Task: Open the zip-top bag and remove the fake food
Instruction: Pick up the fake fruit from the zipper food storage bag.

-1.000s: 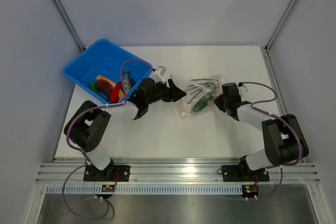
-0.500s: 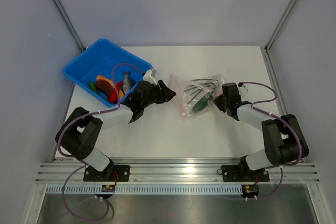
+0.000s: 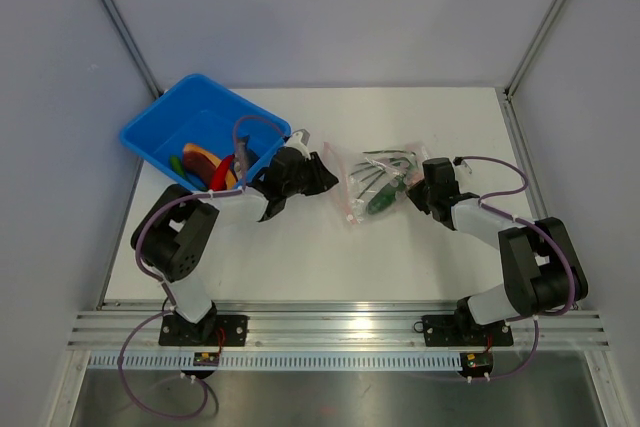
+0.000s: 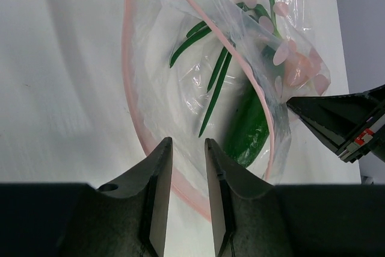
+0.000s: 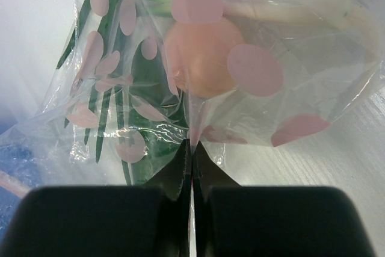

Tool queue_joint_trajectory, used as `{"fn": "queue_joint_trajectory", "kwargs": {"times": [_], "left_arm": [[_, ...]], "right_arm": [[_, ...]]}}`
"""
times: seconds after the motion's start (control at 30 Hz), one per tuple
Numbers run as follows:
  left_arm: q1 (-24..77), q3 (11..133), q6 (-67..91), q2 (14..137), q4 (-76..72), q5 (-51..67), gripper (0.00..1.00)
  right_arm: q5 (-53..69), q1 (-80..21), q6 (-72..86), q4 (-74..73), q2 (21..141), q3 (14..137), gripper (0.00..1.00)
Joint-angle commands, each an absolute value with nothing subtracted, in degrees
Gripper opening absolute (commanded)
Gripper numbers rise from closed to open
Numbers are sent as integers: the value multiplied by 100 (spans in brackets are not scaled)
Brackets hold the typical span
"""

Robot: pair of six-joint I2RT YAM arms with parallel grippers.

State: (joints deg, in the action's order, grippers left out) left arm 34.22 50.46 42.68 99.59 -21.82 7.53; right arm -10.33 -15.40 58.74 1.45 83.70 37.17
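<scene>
The zip-top bag (image 3: 374,181) lies mid-table, clear with pink dots. Its pinkish zip strip (image 4: 128,82) curves open toward my left gripper. Inside are a green vegetable (image 4: 248,129) and a pinkish egg-like ball (image 5: 201,55). My left gripper (image 3: 324,175) is open just left of the bag's mouth, its jaws a narrow gap apart (image 4: 187,144) and holding nothing. My right gripper (image 3: 412,190) is shut on the bag's right edge (image 5: 191,144). Other toy foods, among them an orange-tan piece (image 3: 200,159), lie in the bin.
The blue plastic bin (image 3: 170,117) stands at the back left, close behind my left arm. My right gripper's fingers (image 4: 337,121) show at the far side of the bag in the left wrist view. Enclosure walls ring the table.
My left gripper has drawn back a little to the left from the bag's mouth, and its arm has shifted. The right gripper and the bag have stayed put.
</scene>
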Motion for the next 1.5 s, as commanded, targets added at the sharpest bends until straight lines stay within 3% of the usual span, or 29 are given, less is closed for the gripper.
{"fn": "queue_joint_trajectory", "kwargs": {"times": [0.0, 0.9, 1.2, 1.47], "left_arm": [[3401, 5326, 4017, 9976, -2206, 879, 31], [3787, 5801, 3850, 10468, -1978, 1371, 36], [3964, 6090, 3472, 10643, -1575, 1459, 49], [3964, 6293, 3392, 10802, -1301, 1494, 53]], "right_arm": [[-1020, -1573, 5810, 237, 8253, 3823, 0], [-835, -1582, 5730, 378, 8235, 3797, 0], [-738, -1573, 5695, 378, 8279, 3850, 0], [-712, -1573, 5669, 369, 8209, 3841, 0]]}}
